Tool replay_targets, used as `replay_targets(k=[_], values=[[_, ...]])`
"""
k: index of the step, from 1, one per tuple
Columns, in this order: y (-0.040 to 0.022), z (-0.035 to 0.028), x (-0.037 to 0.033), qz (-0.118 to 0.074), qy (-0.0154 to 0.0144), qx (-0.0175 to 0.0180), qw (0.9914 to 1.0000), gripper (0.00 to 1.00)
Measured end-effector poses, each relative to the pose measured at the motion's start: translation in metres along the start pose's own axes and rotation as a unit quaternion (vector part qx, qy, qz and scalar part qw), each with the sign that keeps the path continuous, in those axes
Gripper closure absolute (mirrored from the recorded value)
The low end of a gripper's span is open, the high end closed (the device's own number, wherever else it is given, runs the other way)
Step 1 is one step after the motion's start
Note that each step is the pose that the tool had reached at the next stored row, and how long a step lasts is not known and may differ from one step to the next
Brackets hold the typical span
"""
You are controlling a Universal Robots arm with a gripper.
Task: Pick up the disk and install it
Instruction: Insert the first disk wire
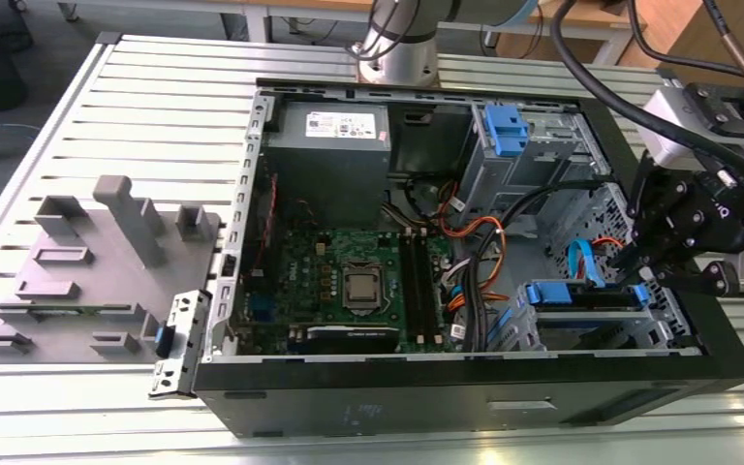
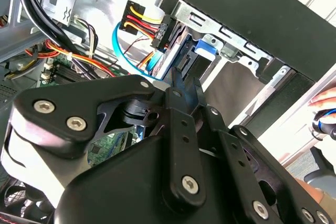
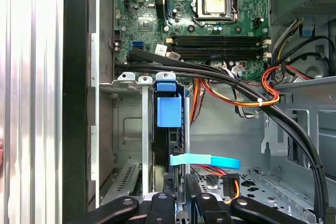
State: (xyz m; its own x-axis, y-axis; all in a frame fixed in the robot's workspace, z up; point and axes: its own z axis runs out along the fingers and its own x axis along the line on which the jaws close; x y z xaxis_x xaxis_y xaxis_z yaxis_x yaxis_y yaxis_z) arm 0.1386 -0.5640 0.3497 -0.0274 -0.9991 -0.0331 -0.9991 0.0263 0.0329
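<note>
One tool (image 1: 641,263) hovers beside the bay-seated disk (image 3: 169,109), print unreadable.

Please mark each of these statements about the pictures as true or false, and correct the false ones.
1. The computer case is open and its motherboard is visible. True.
2. The disk lies flat on the slatted table outside the case. False: the disk stands on edge in a metal bay inside the case, not on the table.
3. The hand is at the side of the case on the exterior view's right, near the disk. True.
4. A fan cooler covers the processor. False: the processor is bare.
5. A light blue flat cable runs close to the disk. True.
</note>
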Motion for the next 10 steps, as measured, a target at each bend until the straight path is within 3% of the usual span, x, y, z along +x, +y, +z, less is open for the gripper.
replay_targets(k=[2,6,10], values=[[-0.0001,0.0000,0.0001,0.000,-0.0005,0.0001,1.00000,0.76],[-0.0001,0.0004,0.0000,-0.001,-0.0124,0.0021,0.99992,0.76],[0.0004,0.0005,0.0001,-0.001,-0.0132,0.0032,0.99991,0.76]])
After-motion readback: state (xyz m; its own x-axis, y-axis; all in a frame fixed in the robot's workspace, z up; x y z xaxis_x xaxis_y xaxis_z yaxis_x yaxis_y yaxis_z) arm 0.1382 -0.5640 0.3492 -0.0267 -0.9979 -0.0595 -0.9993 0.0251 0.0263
